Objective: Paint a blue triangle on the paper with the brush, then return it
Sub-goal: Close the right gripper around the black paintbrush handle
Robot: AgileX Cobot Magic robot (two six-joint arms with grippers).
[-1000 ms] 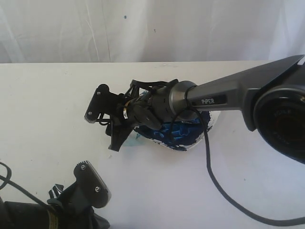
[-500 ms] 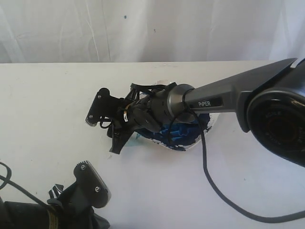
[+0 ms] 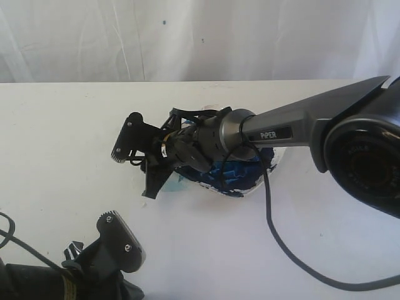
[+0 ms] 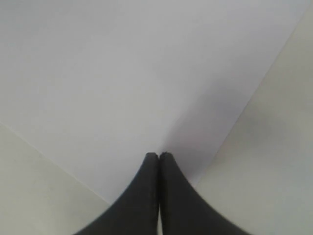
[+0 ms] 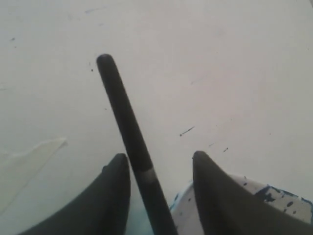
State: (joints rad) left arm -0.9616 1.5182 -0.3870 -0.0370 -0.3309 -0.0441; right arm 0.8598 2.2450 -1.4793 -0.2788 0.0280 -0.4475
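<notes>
Lying between the spread fingers of the right gripper (image 5: 160, 155), the thin black-handled brush (image 5: 129, 132) sits just beside one finger, sticking out past the round white dish of blue paint (image 5: 254, 196). Well apart from the dish, the left gripper (image 4: 159, 155) is pinched together over the plain white paper (image 4: 122, 73).
</notes>
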